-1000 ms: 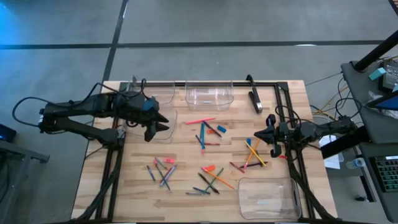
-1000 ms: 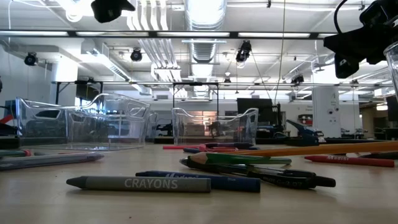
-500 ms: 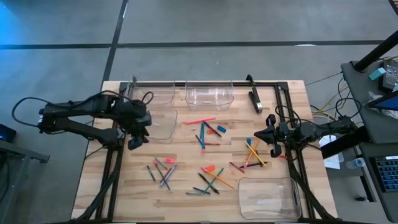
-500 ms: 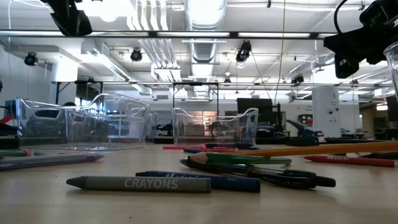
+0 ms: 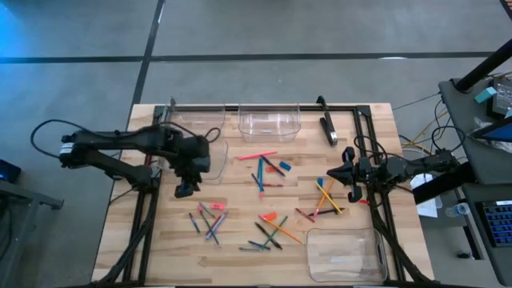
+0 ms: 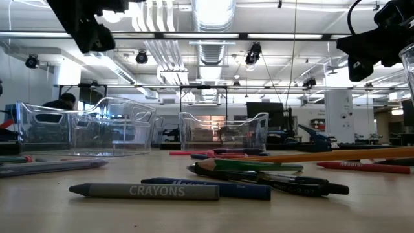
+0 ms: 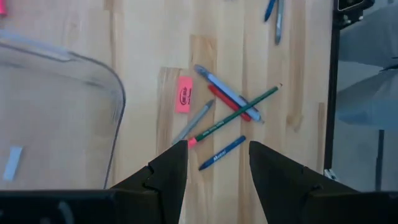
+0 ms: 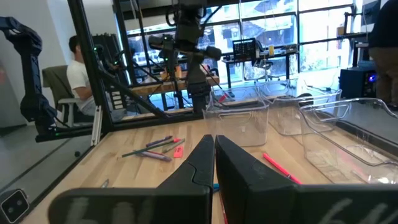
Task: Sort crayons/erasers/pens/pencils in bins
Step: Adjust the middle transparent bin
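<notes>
Wooden table (image 5: 240, 216) with scattered sticks and four clear bins (image 5: 269, 122). Left gripper (image 5: 186, 190), fingers spread and empty, hangs just beside the left-hand bin (image 7: 56, 118), aimed down at the pink eraser (image 7: 183, 94) and the pens (image 7: 222, 152) crossed beside it, probably choosing a pick. Overlapping sticks crowd that eraser. Right gripper (image 5: 353, 194), pressed together, waits at the table's right edge.

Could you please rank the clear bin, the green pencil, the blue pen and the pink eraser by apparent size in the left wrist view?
1. Clear bin
2. Green pencil
3. Blue pen
4. Pink eraser
</notes>
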Robot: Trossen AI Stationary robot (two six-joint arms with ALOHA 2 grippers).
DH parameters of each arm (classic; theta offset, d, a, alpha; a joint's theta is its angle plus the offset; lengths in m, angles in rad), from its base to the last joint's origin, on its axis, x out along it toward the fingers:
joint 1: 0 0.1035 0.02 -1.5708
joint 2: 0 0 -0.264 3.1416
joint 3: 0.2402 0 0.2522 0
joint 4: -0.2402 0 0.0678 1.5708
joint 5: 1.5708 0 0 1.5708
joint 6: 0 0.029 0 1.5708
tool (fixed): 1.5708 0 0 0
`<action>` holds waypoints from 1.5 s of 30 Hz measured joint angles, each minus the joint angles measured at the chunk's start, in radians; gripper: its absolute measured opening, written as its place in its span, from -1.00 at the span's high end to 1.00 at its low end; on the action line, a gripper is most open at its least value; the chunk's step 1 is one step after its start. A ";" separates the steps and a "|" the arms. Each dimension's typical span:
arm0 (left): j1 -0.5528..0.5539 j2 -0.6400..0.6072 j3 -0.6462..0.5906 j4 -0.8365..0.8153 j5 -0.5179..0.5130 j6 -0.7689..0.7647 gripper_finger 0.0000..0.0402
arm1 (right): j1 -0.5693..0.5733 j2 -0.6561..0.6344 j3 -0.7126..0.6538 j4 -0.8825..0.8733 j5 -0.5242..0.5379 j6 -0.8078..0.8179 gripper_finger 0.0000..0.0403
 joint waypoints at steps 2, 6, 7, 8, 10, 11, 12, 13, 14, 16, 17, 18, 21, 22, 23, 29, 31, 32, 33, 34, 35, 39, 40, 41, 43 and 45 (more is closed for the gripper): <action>-0.009 0.011 -0.025 0.020 0.020 0.012 0.22 | 0.000 0.000 0.000 0.000 0.000 0.000 0.96; -0.026 -0.020 -0.122 0.043 0.025 0.009 0.22 | 0.000 0.000 0.000 0.000 0.000 0.000 0.96; -0.030 -0.042 -0.151 0.063 0.032 0.006 0.22 | 0.000 0.000 0.000 0.000 0.000 0.000 0.96; -0.034 -0.067 -0.181 0.084 0.037 -0.002 0.22 | 0.000 0.000 0.000 0.000 0.000 0.000 0.96; -0.040 -0.115 -0.244 0.143 0.043 -0.022 0.22 | 0.000 0.000 0.000 -0.001 0.000 0.000 0.96; -0.045 -0.135 -0.272 0.184 0.046 -0.024 0.22 | 0.000 0.000 0.000 -0.001 0.000 0.000 0.96; -0.052 -0.151 -0.297 0.223 0.047 -0.021 0.22 | 0.000 0.000 0.000 -0.001 0.000 0.000 0.96; -0.061 -0.165 -0.319 0.254 0.047 -0.014 0.22 | 0.000 0.000 0.000 -0.001 0.000 0.000 0.96; -0.072 -0.177 -0.344 0.290 0.047 -0.008 0.22 | 0.000 0.000 0.000 -0.001 0.000 0.000 0.96; -0.093 -0.187 -0.382 0.368 0.048 0.010 0.22 | 0.000 0.000 0.000 0.000 0.000 0.000 0.96; -0.104 -0.187 -0.400 0.408 0.049 0.012 0.22 | 0.000 0.000 0.000 0.000 0.000 0.000 0.96; -0.114 -0.185 -0.417 0.440 0.049 0.011 0.22 | 0.000 0.000 0.000 0.000 0.000 0.000 0.96; -0.141 -0.155 -0.447 0.488 0.045 0.016 0.22 | 0.000 0.000 0.000 0.000 0.000 0.000 0.96; -0.149 -0.141 -0.454 0.490 0.037 0.021 0.22 | 0.000 0.000 0.000 0.000 0.000 0.000 0.96; -0.155 -0.126 -0.462 0.489 0.028 0.033 0.22 | 0.000 0.000 0.000 0.000 0.000 0.000 0.96; -0.204 -0.021 -0.503 0.505 -0.045 0.147 0.22 | 0.000 0.000 0.000 0.000 0.000 0.000 0.96; -0.216 0.018 -0.497 0.507 -0.084 0.194 0.22 | 0.000 0.000 0.000 0.000 0.000 0.000 0.96; -0.220 0.036 -0.492 0.514 -0.102 0.214 0.22 | 0.000 0.000 0.000 0.000 0.000 0.000 0.96; -0.224 0.052 -0.488 0.527 -0.110 0.230 0.22 | 0.000 0.000 0.000 0.000 0.000 0.000 0.96; -0.228 0.067 -0.484 0.541 -0.113 0.246 0.22 | 0.000 0.000 0.000 0.000 0.000 0.000 0.96; -0.234 0.082 -0.480 0.555 -0.118 0.263 0.22 | 0.000 0.000 0.000 0.000 0.000 0.000 0.96; -0.268 0.128 -0.465 0.583 -0.119 0.318 0.22 | 0.000 0.000 0.000 0.000 0.000 0.000 0.96; -0.275 0.134 -0.462 0.585 -0.120 0.323 0.22 | 0.000 0.000 0.000 0.000 0.000 0.000 0.96; -0.281 0.137 -0.462 0.587 -0.120 0.323 0.22 | 0.000 0.000 0.000 0.000 0.000 0.000 0.96; -0.291 0.136 -0.463 0.585 -0.140 0.322 0.22 | 0.000 0.000 0.000 0.000 0.000 0.000 0.96; -0.296 0.126 -0.464 0.571 -0.189 0.314 0.22 | 0.000 0.000 0.000 0.000 0.000 0.000 0.96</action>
